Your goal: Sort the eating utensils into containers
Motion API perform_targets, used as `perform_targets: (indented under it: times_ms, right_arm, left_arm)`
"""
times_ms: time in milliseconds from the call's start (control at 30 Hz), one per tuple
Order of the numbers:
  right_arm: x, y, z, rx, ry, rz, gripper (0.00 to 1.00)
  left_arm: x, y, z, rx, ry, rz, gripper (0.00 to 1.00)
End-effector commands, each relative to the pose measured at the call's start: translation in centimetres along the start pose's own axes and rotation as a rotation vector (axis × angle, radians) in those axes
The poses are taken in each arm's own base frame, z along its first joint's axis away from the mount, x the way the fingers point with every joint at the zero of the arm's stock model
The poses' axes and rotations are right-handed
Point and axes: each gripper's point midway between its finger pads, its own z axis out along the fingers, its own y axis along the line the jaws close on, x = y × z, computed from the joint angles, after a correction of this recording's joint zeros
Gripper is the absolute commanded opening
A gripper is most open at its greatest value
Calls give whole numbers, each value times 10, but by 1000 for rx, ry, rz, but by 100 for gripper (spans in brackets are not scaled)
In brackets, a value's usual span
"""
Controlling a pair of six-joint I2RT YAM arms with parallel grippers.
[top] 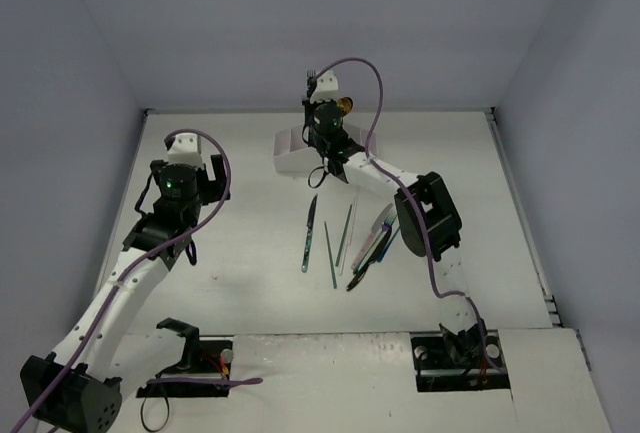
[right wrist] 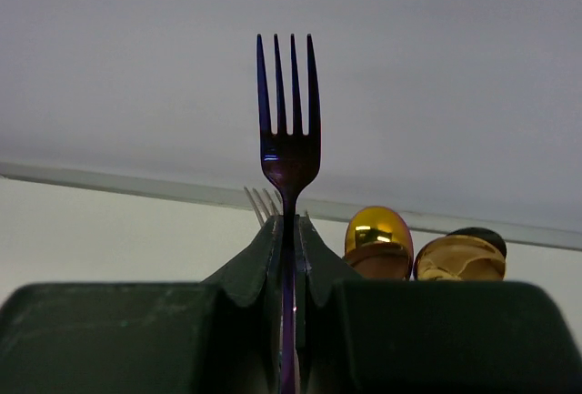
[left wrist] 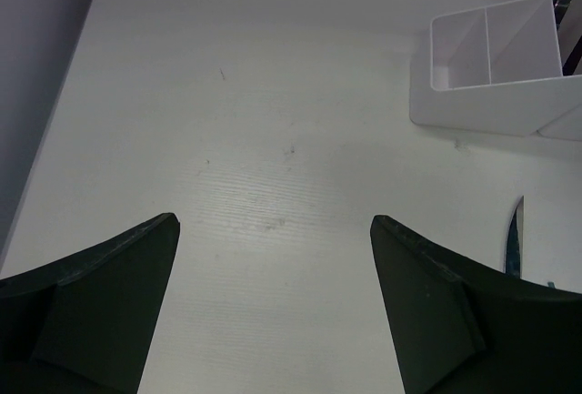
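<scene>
- One blue fork (right wrist: 288,153) stands tines-up, its thin handle pinched between the clenched jaws of the right gripper (right wrist: 288,230). It is over the white organiser box (top: 290,158), upper centre of the top view.
- Low in the right wrist view, a gold spoon (right wrist: 378,230), a copper spoon (right wrist: 459,259) and silver fork tines (right wrist: 259,201) appear to stand in that box already.
- Likely slip: with so narrow a hold, the fork could pivot or slide on the way down and catch a slanted divider or the rim.
- Likely mis-sort: the spoons sit just to its right, so a small drift could drop it among them. Letting go too high could make it bounce out.
- Left gripper (left wrist: 273,226) hangs with its jaws spread and nothing between them over the table (left wrist: 227,139), well apart from the right arm, so a clash looks unlikely.
- Several pieces lie loose mid-frame in the top view: a knife (top: 310,228), chopsticks (top: 331,253) and a small heap (top: 372,248) beneath the right arm.
- No brand, label or writing can be read.
</scene>
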Motion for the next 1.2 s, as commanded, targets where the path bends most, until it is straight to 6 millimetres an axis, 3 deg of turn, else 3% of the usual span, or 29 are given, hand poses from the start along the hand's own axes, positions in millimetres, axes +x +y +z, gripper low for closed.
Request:
perform_targets:
  times_ms: [0, 267, 367, 400, 433, 567, 600, 800, 900, 967, 1033, 1167]
  right_arm:
    - [-55, -5, -8, 28, -163, 88, 6]
    - [-69, -8, -40, 30, -153, 88, 26]
    - [-97, -12, -62, 44, -179, 131, 36]
    - [-99, -13, -67, 50, -169, 136, 37]
    - [-111, -21, -77, 72, -173, 150, 41]
    - [-103, -50, -108, 186, -51, 181, 51]
    - [-114, -60, -121, 215, -43, 200, 53]
    - [-66, -112, -194, 357, 223, 191, 58]
    - [-17, -132, -233, 407, 376, 204, 60]
    - [3, -150, -251, 435, 438, 242, 61]
    - [39, -166, -269, 462, 525, 303, 59]
    - [72, -189, -287, 506, 630, 365, 55]
  left_arm:
    - [-28, 0, 0, -6, -101, -23, 85]
    - [-30, -1, -2, 3, -117, -29, 90]
    - [-32, 0, -3, 3, -130, -26, 94]
    - [-33, 1, -4, 3, -134, -24, 95]
    - [-32, 1, -4, 2, -134, -22, 96]
    - [-35, 2, -8, 3, -147, -20, 97]
    - [-36, 2, -9, 5, -150, -21, 97]
    - [-42, 5, -15, 3, -182, -24, 97]
    - [-42, 7, -17, -2, -191, -20, 97]
    - [-43, 9, -19, -8, -199, -18, 97]
    - [-43, 9, -21, -5, -205, -17, 97]
    - [-44, 10, -21, -6, -216, -6, 97]
